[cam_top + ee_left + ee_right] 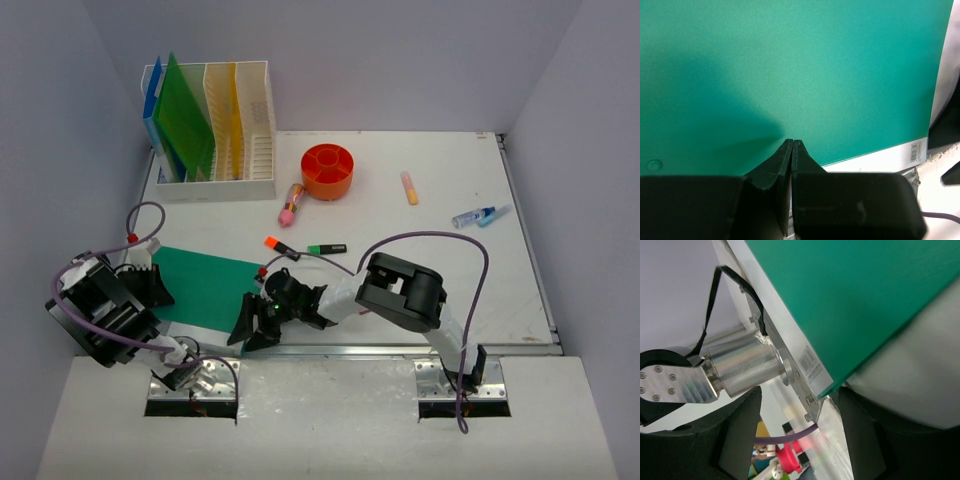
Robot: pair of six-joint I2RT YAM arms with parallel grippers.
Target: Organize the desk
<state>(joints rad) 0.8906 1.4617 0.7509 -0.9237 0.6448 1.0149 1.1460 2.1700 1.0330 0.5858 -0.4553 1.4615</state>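
A dark green folder (205, 288) lies flat at the front left of the white desk (440, 275). It fills the left wrist view (790, 65), where a white barcode strip shows along one edge. My left gripper (155, 285) is at the folder's left edge. Its jaws are shut, with the tips (791, 143) against the green face. My right gripper (248, 325) is open at the folder's front right corner. That corner (827, 390) sits between the spread fingers (735, 440) at the desk's metal front rail.
A white slotted file rack (250, 150) holding green, blue and yellow folders stands at the back left. An orange round container (327, 170), a pink marker (291, 205), two short markers (300, 247), an orange highlighter (409, 187) and a blue pen (475, 216) lie on the desk.
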